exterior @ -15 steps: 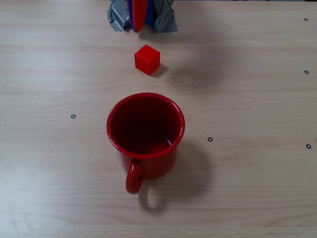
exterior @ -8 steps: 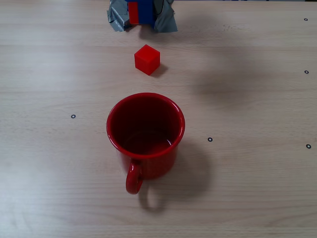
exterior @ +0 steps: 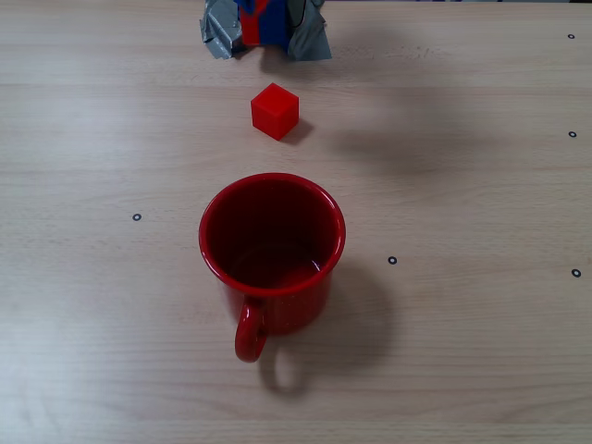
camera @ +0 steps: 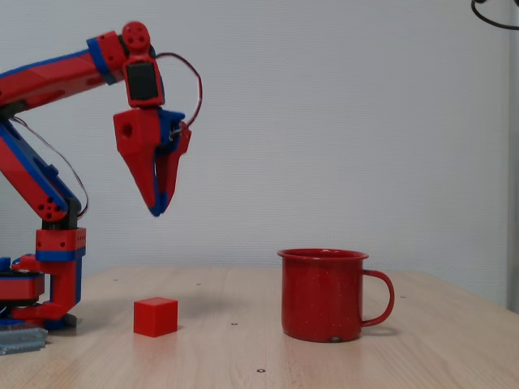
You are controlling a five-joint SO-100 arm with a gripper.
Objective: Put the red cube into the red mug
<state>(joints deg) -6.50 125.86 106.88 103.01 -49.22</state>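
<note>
The red cube (exterior: 275, 110) (camera: 155, 316) lies on the wooden table, just in front of the arm's base. The red mug (exterior: 277, 305) (camera: 322, 296) stands upright and apart from it, farther from the base, and nothing shows inside it. Its handle points toward the bottom edge in a fixed view from above and to the right in a fixed view from the side. My gripper (camera: 156, 209) hangs well above the table, almost over the cube, pointing down. Its fingers meet at the tip with nothing between them. From above, only a red and blue piece of the arm (exterior: 257, 23) shows at the top edge.
The arm's base (camera: 49, 275) sits at the left, held down with grey tape (exterior: 310, 39). Small black ring marks (exterior: 392, 260) dot the table (exterior: 462, 185). A black cable (camera: 495, 14) hangs in the top right corner.
The arm's part at the top edge of the overhead view has drawn back, and its shadow on the table has shifted. Cube and mug have not moved.
</note>
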